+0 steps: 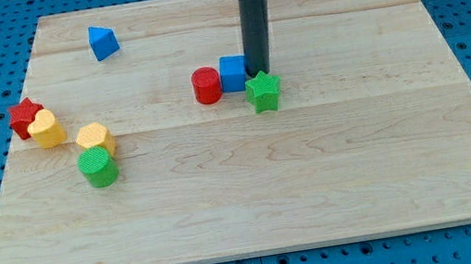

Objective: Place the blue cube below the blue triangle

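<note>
The blue cube sits near the middle of the wooden bench, and everything else is placed from it. My tip touches its right side; this tool is a plain rod, with nothing to open or close. A red cylinder touches the cube's left side. A green star lies just below-right. The blue triangle stands well apart, up-left.
</note>
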{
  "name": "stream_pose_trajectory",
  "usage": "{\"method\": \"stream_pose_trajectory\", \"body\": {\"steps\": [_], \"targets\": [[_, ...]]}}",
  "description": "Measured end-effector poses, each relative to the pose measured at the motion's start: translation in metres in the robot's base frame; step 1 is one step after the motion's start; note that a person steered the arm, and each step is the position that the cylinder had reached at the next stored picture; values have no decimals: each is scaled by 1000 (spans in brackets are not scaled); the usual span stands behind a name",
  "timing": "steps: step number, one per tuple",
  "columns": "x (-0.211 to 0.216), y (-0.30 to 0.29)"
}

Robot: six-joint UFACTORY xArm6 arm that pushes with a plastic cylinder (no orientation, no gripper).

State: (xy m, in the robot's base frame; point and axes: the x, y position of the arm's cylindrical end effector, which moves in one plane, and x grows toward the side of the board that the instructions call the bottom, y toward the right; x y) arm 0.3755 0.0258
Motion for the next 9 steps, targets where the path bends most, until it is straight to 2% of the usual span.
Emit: {"method": "stream_pose_trajectory", "body": {"steps": [2, 3, 4, 6, 7, 9], "targets": [[8, -65], [43, -62], [30, -84], [-50, -164], [-54, -173], [-7, -162]]}}
